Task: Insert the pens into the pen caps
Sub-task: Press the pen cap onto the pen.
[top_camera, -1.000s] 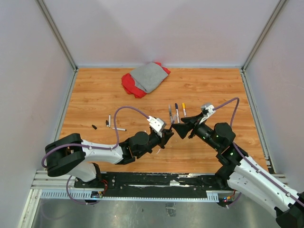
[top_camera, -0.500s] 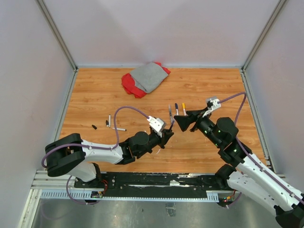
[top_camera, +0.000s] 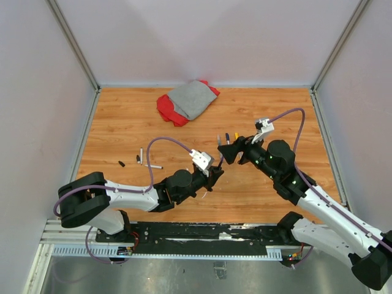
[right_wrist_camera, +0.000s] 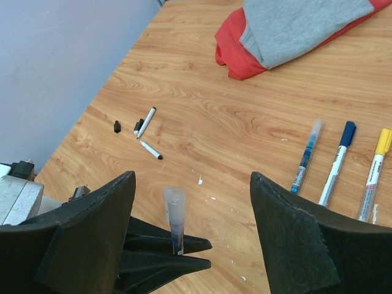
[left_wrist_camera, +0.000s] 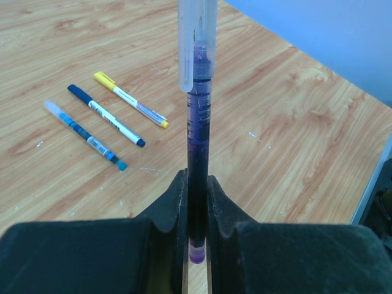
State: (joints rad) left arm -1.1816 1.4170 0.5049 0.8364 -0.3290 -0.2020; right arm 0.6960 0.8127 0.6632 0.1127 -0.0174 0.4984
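My left gripper [left_wrist_camera: 196, 184] [top_camera: 215, 173] is shut on a purple pen [left_wrist_camera: 197, 153] that stands upright between its jaws. A clear pen cap [left_wrist_camera: 197, 43] [right_wrist_camera: 174, 205] sits on the pen's upper end. My right gripper [right_wrist_camera: 193, 177] [top_camera: 225, 152] hovers open just beyond that end, its fingers well apart from the cap. Three capped pens lie side by side on the wood: light blue [right_wrist_camera: 306, 155], dark blue [right_wrist_camera: 339, 162] and yellow [right_wrist_camera: 375, 173]. Two white pens [top_camera: 141, 154] [top_camera: 154, 166] and two black caps [top_camera: 122, 163] [top_camera: 138, 158] lie at the left.
A red and grey cloth [top_camera: 187, 101] is bunched at the back of the wooden table [top_camera: 275, 110]. White walls close in the table on three sides. Tiny white scraps dot the wood near the held pen.
My right gripper has opened wider, come away from the capped end of the held pen and drawn back toward the far side. The left gripper has kept still with the pen.
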